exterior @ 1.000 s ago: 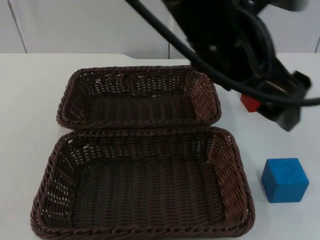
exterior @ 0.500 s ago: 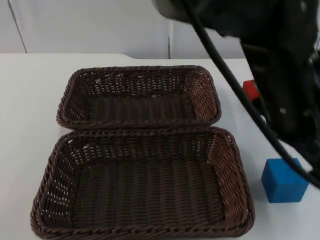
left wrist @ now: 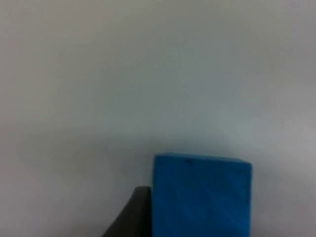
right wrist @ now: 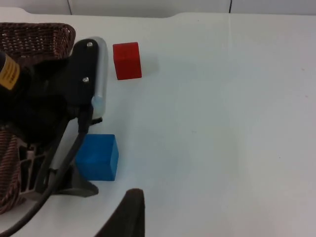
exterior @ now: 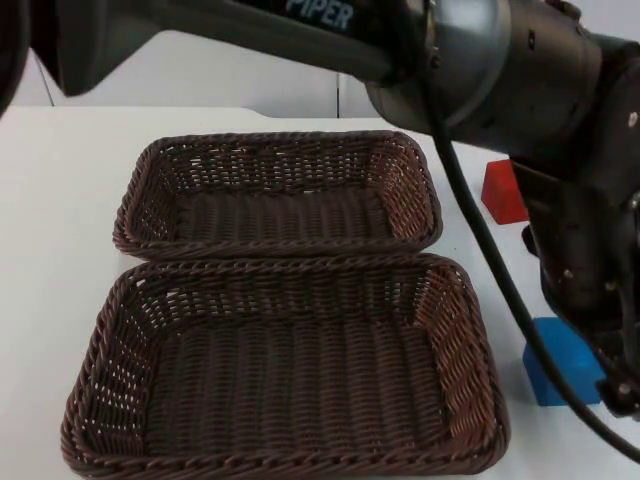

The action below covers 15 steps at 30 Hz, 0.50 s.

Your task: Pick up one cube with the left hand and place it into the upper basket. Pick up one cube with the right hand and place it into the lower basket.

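A blue cube (exterior: 552, 385) (right wrist: 98, 157) sits on the white table, right of the lower basket (exterior: 290, 264). My left arm reaches across from the upper left, and its gripper (exterior: 600, 375) is down at this cube, open, with the cube between its jaws. In the left wrist view one black fingertip (left wrist: 133, 215) stands right beside the blue cube (left wrist: 202, 197). A red cube (exterior: 503, 192) (right wrist: 127, 60) rests farther back, right of the upper basket (exterior: 280, 140). Both wicker baskets hold nothing. My right gripper (right wrist: 129, 217) waits above the table to the right of the cubes.
The left arm's thick body spans the back of the scene above the upper basket and hangs over the table's right side. A corner of a basket (right wrist: 34, 34) lies behind that arm in the right wrist view. Bare white table stretches right of the cubes.
The left arm has swung from above the red cube forward and down to the blue cube. The red cube, earlier half hidden, now shows whole. Neither cube moved.
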{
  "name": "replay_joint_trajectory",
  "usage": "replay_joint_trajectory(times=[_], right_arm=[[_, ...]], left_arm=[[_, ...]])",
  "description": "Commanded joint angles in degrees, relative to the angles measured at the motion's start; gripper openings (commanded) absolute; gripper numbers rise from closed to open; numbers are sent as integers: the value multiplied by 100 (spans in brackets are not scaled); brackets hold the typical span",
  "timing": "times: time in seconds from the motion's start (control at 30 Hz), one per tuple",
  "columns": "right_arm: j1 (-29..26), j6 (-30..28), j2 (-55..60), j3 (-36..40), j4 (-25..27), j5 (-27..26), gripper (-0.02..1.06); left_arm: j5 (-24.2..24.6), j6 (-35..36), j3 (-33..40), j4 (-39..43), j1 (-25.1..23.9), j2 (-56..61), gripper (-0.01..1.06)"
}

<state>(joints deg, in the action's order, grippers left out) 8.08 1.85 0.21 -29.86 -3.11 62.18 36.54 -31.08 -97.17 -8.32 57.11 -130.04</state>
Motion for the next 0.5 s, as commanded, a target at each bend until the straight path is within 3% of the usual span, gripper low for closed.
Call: replay_joint_trajectory(times=[0.0,0.47], right_arm=[[-39,-17,-21,27,-9,-34,105],[-39,-17,-21,27,-9,-34,105]], left_arm=[[-154,-16,-40,130,27,-23,105],[-513,-16,-95,341,14,-548,105]])
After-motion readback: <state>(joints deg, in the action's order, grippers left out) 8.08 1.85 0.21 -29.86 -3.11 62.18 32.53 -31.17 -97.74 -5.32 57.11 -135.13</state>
